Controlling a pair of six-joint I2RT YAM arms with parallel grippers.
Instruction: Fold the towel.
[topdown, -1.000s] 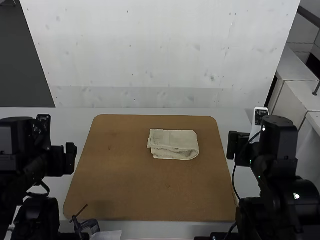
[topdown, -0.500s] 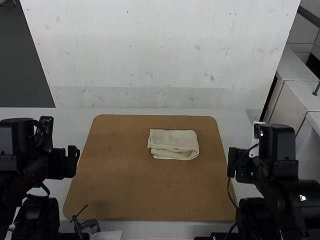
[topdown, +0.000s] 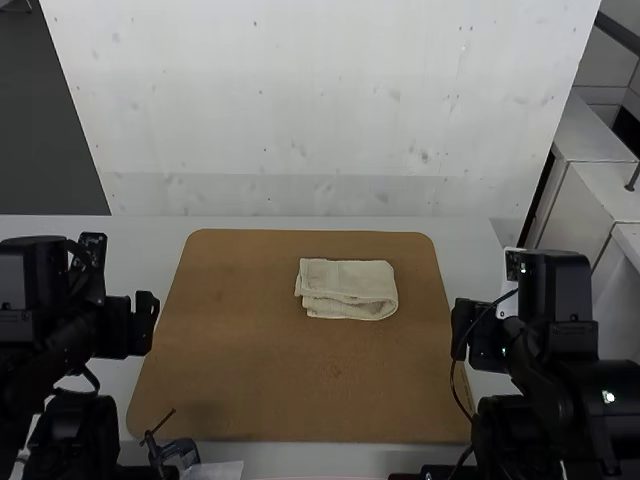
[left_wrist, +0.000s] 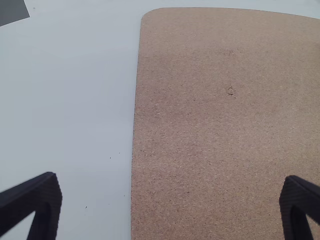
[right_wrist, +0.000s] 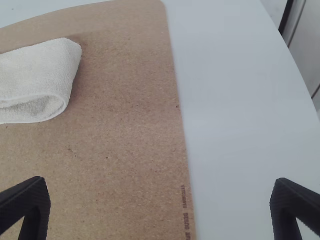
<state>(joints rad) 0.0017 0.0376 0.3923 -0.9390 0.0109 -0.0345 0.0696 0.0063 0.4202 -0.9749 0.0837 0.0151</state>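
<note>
High view: towel (topdown: 347, 289), folded small, lying on the board (topdown: 240, 350).
Folding is looking all but done, the cloth forming a compact, layered rectangle; at most, a little squaring and pressing is seeming left. Cream-white, nubbly; the end toward the right arm is curving round in a soft bend, and in the right wrist view its layers are gaping slightly along the near edge, which is running a bit uneven. Position: far half of the brown board, right of centre, nothing gripping it. Left gripper (left_wrist: 171, 176): fingers standing wide apart, empty. Right gripper (right_wrist: 160, 180): likewise spread and empty, hovering near the board's right edge. Pale table (topdown: 120, 250) extending around.
</note>
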